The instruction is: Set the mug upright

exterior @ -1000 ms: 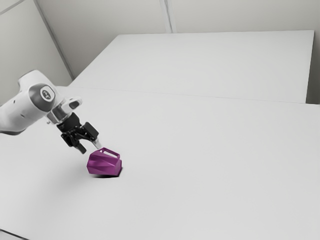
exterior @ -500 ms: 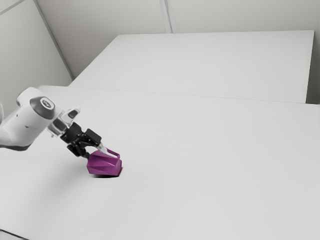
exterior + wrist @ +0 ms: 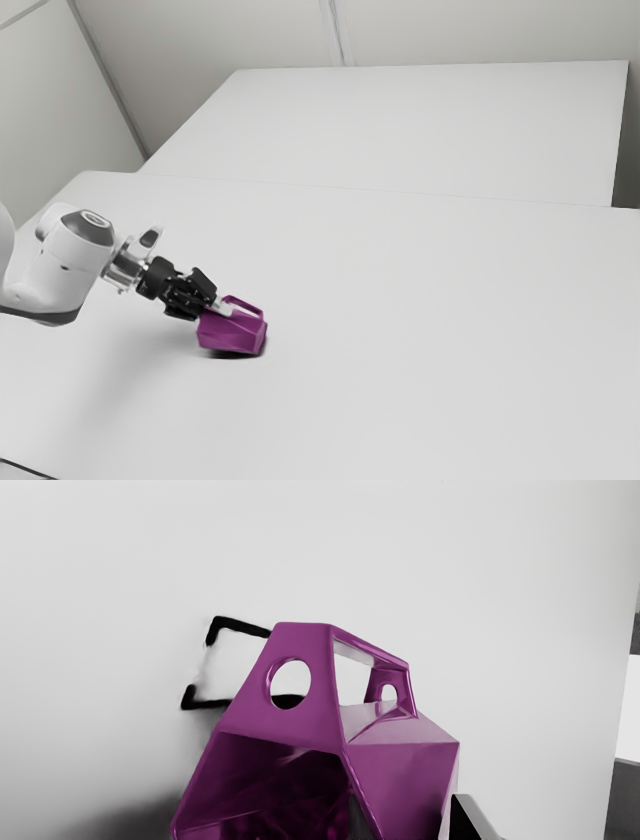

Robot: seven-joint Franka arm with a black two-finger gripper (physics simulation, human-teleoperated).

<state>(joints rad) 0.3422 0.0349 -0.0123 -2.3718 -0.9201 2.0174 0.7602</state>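
Lower and farther toward the exterior view's right than a half second ago, the gripper (image 3: 216, 309) has come down at a flatter slant, and the mug (image 3: 232, 333) has shifted a little the same way across the table (image 3: 400, 330). The arm (image 3: 70, 270) comes in from the exterior view's left edge, its big rounded white link sunk below where it was, and from there the wrist and black hand run out in a shallow downward slope that ends at the mug. The pose is now nearer to level than to upright, whereas a second ago the hand pointed down more steeply from above. Whether the gripper is open or has closed on the mug, I cannot tell. The purple, faceted mug lies on its side, with its open mouth (image 3: 280, 780) facing the hand and its base end away from it. Its angular handle (image 3: 300, 642) is on the upper side, with a round hole through each of the two end pieces that carry the long bar. A dark shadow (image 3: 232, 355) sits beneath the mug, and a broken black outline (image 3: 240, 625) marks the tabletop beyond the handle as the wrist view looks at it.
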